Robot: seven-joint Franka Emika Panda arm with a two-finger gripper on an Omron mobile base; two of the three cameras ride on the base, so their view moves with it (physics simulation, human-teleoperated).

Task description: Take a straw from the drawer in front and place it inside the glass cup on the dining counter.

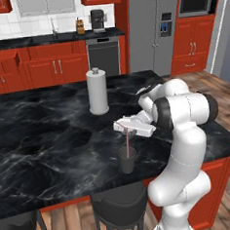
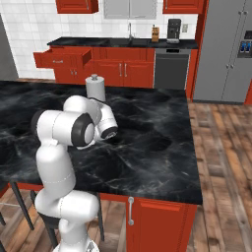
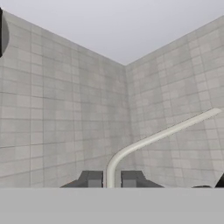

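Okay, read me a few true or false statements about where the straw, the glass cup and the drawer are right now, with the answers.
1. The straw hangs from the pincer with its lower end in the glass cup. True.
2. The glass cup lies tipped over on the dining counter. False: it stands upright.
3. The drawer across the kitchen stands open. True.
4. The paper-towel roll is shorter than the cup. False: it is far taller.
5. In the hand view, the straw rises between the fingertips. True.
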